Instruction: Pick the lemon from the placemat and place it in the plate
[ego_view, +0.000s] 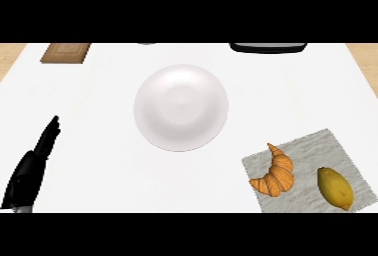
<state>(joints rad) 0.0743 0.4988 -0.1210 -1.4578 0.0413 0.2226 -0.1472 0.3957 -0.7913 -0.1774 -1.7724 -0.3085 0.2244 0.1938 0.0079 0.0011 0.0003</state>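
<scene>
While the lemon lies on the grey placemat at the lower right of the white counter, nothing touches it. It sits near the mat's right side, its long axis running roughly up and down the view. Just to its left on the same mat, apart from it, lies a croissant. The white plate stands up and to the left of the mat, near the middle of the counter, with nothing on it.

At the left edge, the left hand rests with its fingers straight and pointing up, holding nothing, well apart from plate and mat. No right hand shows.

Along the far edge, a brown wooden board lies at the upper left, and a dark object, cut off by the view, sits at the upper right.
</scene>
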